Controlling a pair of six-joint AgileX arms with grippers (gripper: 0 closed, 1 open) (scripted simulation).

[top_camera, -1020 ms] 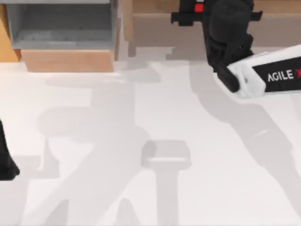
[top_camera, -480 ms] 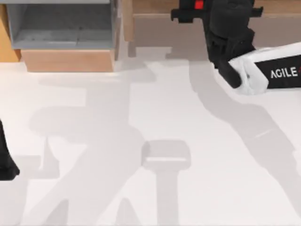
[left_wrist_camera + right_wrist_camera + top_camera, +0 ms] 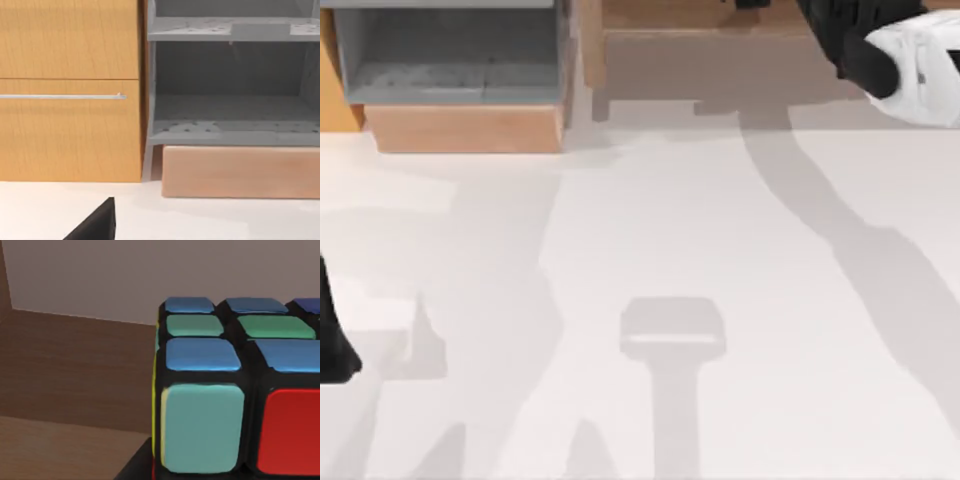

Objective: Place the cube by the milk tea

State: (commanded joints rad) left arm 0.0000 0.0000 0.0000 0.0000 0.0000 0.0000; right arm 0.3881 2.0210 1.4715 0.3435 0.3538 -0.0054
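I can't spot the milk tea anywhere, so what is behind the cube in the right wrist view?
Behind the cube stand a plain back wall and brown wooden panels; whatever lies directly behind the cube is covered.

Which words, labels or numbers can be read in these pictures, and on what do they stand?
None can be read now.
The right arm at the top view's upper right shows a bare white shell.
The cube bears plain coloured stickers, no text.
The cabinet carries no label.
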